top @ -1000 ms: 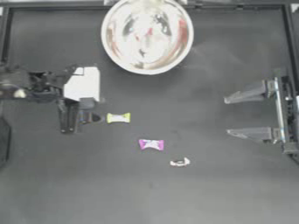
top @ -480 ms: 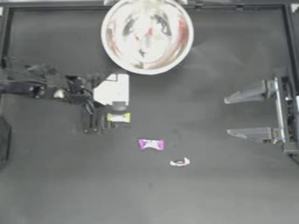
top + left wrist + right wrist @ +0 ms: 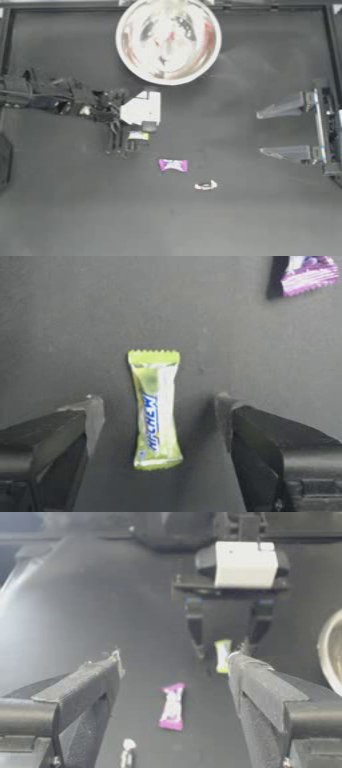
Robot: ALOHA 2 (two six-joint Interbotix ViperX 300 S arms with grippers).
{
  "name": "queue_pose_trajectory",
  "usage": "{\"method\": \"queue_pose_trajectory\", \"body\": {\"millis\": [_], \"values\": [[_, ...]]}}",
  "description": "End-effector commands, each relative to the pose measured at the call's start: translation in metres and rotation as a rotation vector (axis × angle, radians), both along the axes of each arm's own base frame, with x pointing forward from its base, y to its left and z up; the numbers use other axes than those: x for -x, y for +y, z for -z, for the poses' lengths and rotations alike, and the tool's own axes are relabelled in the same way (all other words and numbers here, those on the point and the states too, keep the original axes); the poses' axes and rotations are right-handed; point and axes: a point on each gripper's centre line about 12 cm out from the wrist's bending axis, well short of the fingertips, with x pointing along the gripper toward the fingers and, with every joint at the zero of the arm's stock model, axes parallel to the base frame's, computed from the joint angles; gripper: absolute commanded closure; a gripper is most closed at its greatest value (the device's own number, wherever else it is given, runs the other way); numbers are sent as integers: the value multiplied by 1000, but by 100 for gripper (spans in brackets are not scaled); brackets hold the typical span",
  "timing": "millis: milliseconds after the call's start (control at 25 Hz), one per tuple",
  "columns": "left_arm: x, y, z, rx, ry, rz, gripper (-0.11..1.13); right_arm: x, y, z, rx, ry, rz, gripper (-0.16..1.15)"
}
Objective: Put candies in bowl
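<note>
My left gripper [image 3: 160,421] hangs low over the surface [image 3: 80,210] with its fingers [image 3: 80,421] spread wide, and the yellow-green candy [image 3: 155,408] lies flat between them, touching neither as far as I can tell. In the left wrist view its long axis runs along my reach, crosswise to the line on which the fingers would close, so a squeeze would catch it across its narrow middle. It sits a little nearer one finger than the other, so I judge a small sideways trim would help before closing.

From above, my left gripper [image 3: 127,137] points toward 3 o'clock, with the yellow-green candy [image 3: 138,135] under its tips. The magenta candy [image 3: 173,165] lies near, at about 5 o'clock from it, and a white candy [image 3: 206,185] lies further out along roughly the same line. The bowl [image 3: 204,62] sits at about 1 o'clock from my left gripper, at the far edge of the surface; a reddish fleck and something pale show inside it, though against the reflections I cannot tell what they are.

My right gripper [image 3: 284,129] is parked at the 3 o'clock side, fingers spread and empty, well apart from every candy. The left arm is plainly the nearer one for this pick, and I judge the next call is to close and lift toward the bowl.
</note>
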Motion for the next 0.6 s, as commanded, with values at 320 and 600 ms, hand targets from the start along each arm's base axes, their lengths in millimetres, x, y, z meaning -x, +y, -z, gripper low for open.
{"method": "queue_pose_trajectory", "body": {"millis": [320,600], "values": [[-8,0,-10,11,3,6,32,-2,1,-4,-4,-12,-8,4],[-8,-7,-14,26,1,10,70,-2,1,-4,-6,-15,-11,4]]}}
